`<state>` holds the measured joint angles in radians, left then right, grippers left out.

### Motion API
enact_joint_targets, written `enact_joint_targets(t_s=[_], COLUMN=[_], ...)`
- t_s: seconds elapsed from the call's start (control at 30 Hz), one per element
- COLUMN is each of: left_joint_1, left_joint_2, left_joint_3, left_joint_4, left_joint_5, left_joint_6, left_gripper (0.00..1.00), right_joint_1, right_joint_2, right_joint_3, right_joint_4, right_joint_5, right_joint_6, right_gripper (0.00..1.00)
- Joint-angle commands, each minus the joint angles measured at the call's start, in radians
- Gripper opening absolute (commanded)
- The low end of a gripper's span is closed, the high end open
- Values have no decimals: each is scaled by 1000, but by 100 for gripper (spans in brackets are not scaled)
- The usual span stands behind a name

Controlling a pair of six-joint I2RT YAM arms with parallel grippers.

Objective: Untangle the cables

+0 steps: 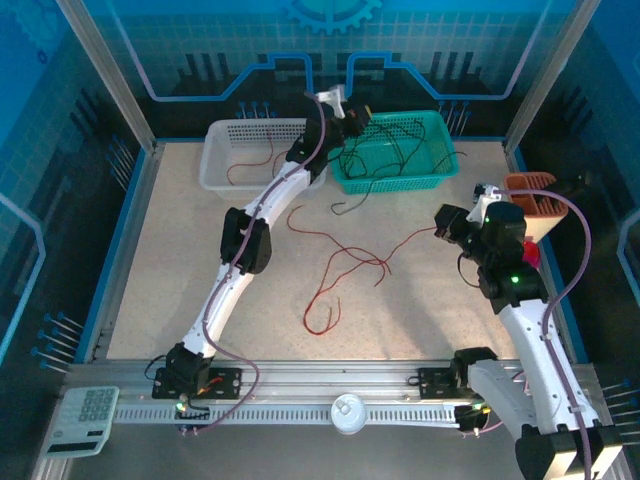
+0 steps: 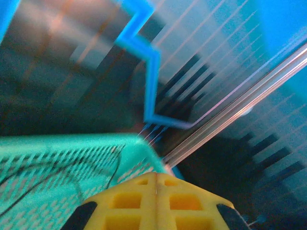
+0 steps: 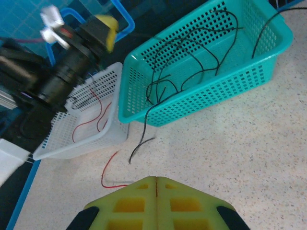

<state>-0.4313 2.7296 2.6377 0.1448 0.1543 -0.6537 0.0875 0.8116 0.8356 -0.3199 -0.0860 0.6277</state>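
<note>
The left gripper (image 2: 156, 176) is sitting clenched, its 2 yellow fingers pressed flat together with nothing showing between them, and it is hanging over the far left corner of the green basket (image 3: 201, 103). The right gripper (image 3: 157, 179) is clamped shut on a red cable, hovering above the table (image 3: 230, 158) at the right side, its tip pointing toward the 2 baskets. Most of the black cables (image 3: 192, 43) are lying looped inside the green basket. 1 black strand (image 3: 144, 139) is trailing over that basket's near left corner and resting on the table. The white basket (image 3: 76, 143) is standing just beside the green one, on its left, and is holding a few red strands (image 3: 98, 112). The remaining red cables (image 1: 350, 265) are sprawling in a loose tangle across the middle of the table, between the 2 arms. 1 end is running out toward the right gripper, where the fingers are holding it.
</note>
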Motion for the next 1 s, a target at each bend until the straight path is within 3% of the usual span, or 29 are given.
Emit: enact_joint_targets(t_s=[0.0,0.07,0.17,0.2,0.23,0.57,0.8,0.97], left_joint_1=[3,3,3,5,5,23,6,-8], left_joint_2=[-46,-60,-90,-105,-120,-358,-673,-849], left_joint_3=[-15,-30,-26,-24,-20,-102,-603,-996], left_joint_4=[-93,-115,-150,-160,-176,-483,-467,-363], left_joint_5=[34,47,87,108,120,169,118,60], left_joint_6=[-15,-12,9,28,45,288,492,493], left_gripper=[19,35,70,88,99,99,99,83], right_joint_1=[24,25,25,26,26,26,26,26], right_joint_2=[-18,-23,-31,-32,-34,-34,-29,-30], right_joint_3=[39,39,74,76,77,86,100,98], right_joint_4=[13,4,-9,-12,-14,-21,-31,-30], right_joint_5=[12,20,28,31,32,41,52,58], right_joint_6=[-20,-26,-35,-38,-39,-39,-51,-53], right_gripper=[0,0,0,0,0,0,0,0])
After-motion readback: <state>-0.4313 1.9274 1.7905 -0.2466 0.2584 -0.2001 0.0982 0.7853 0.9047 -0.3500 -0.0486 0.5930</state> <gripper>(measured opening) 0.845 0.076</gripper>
